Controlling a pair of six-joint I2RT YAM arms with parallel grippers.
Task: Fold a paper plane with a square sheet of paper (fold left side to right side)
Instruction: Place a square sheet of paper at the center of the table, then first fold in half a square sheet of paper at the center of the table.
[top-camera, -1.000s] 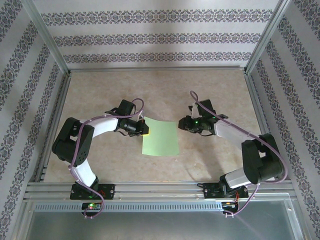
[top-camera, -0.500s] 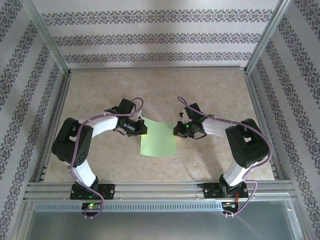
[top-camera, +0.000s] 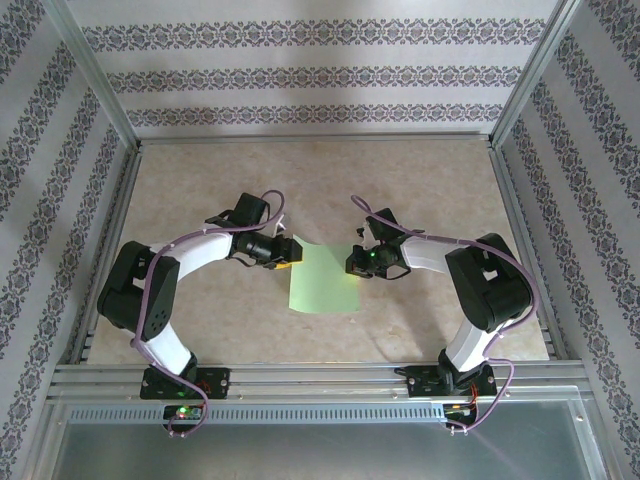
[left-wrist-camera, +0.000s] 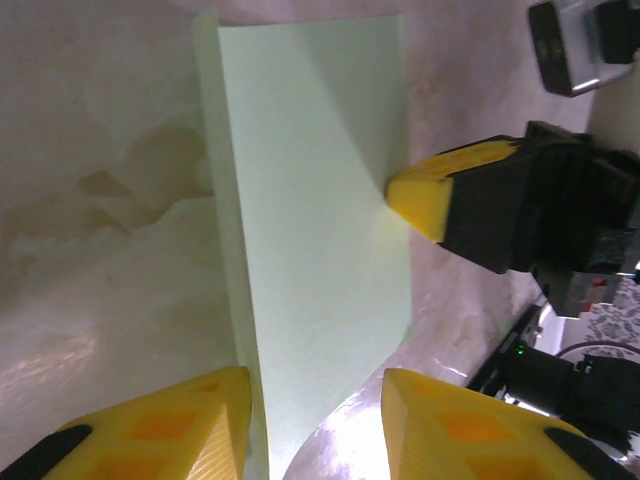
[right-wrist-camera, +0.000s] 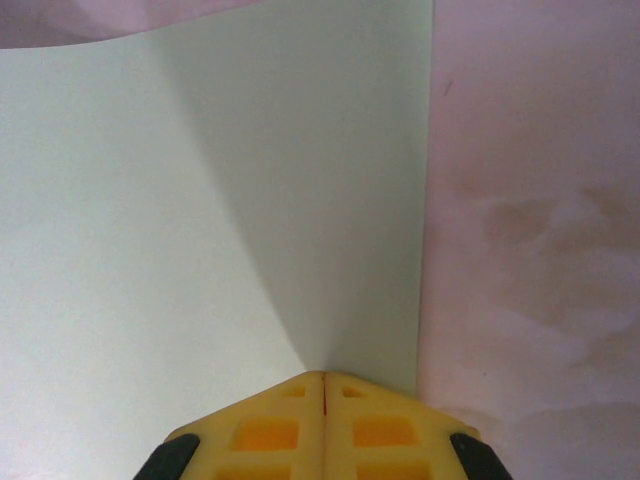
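Observation:
The square sheet of paper (top-camera: 322, 282) is light green and lies mid-table between my two arms, its far edge bowed up slightly. My left gripper (top-camera: 291, 250) sits at the sheet's far left corner. In the left wrist view its fingers stand open (left-wrist-camera: 317, 390), and the paper (left-wrist-camera: 310, 220) runs loosely between them. My right gripper (top-camera: 352, 262) is at the sheet's right edge. Its yellow fingers are pressed together (right-wrist-camera: 323, 376), shut and pressing down on top of the paper (right-wrist-camera: 200, 220) just inside that edge. The left wrist view catches those yellow fingertips (left-wrist-camera: 415, 195) pressing on the paper near that edge.
The beige marbled tabletop (top-camera: 330, 180) is fenced by metal frame rails, with a rail (top-camera: 320, 375) along the front and patterned walls behind and at both sides. Both arm bases are bolted at the near edge.
The right gripper moved in to the paper's right edge and, shut, pressed down on the paper beside it. The left gripper, shut on the left corner before, has opened. The sheet shifted slightly right.

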